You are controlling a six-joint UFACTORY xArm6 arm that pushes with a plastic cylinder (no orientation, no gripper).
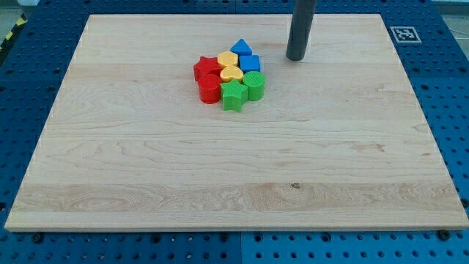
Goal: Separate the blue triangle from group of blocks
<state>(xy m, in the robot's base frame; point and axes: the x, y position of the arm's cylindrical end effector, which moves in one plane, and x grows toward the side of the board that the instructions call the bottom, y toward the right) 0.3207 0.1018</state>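
blue triangle (242,48), pale wood-grain board (220,169), dark rod (300,29).

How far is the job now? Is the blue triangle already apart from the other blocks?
Nothing is done yet: the blue triangle touches the cluster at its top edge. My tip stands apart at the triangle's right, touching no block. The whole separating push remains.

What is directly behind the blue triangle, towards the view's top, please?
Only bare board shows behind the blue triangle; no block there. My tip stands apart, to its right. The triangle's far face is hidden from this camera.
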